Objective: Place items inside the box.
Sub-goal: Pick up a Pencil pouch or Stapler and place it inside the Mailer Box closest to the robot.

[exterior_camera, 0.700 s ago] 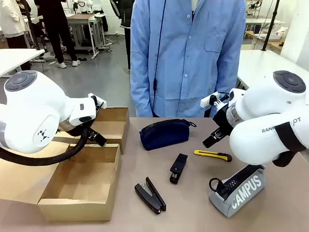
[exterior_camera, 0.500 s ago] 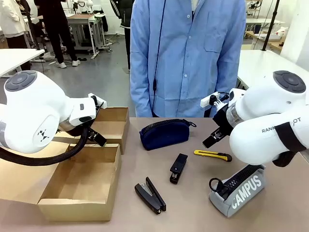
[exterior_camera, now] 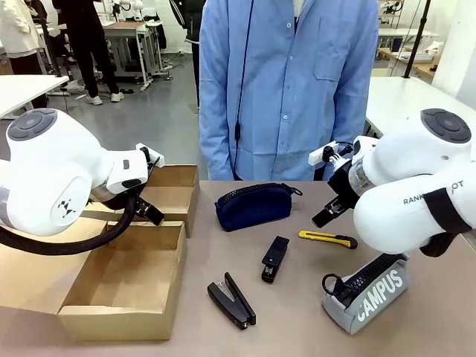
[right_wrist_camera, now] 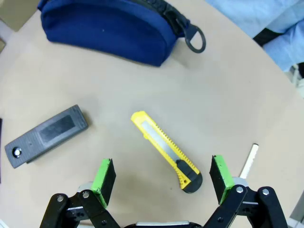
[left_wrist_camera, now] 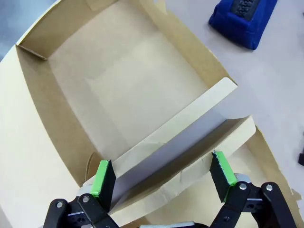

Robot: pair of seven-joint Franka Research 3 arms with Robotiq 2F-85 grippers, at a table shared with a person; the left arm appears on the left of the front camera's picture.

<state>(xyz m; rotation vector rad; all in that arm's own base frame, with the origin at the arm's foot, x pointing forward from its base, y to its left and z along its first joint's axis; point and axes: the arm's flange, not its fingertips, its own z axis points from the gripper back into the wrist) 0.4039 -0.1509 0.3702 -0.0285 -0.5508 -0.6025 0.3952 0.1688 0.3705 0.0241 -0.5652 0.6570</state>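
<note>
The person's blue shirt [exterior_camera: 297, 89] has drifted a touch toward the robot's left. Its edge on that side now sits slightly nearer the picture's left side than it did in the earlier front views. The thin dark cord [exterior_camera: 244, 74] hanging down the shirt's front has shifted the same way with it. That small sideways sway is all the difference that can be made out.

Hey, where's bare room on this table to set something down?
The box floor is bare. Bare tabletop lies between the box and the near stapler, and between that stapler and the grey pouch. Crowded around the far stapler and knife.
</note>
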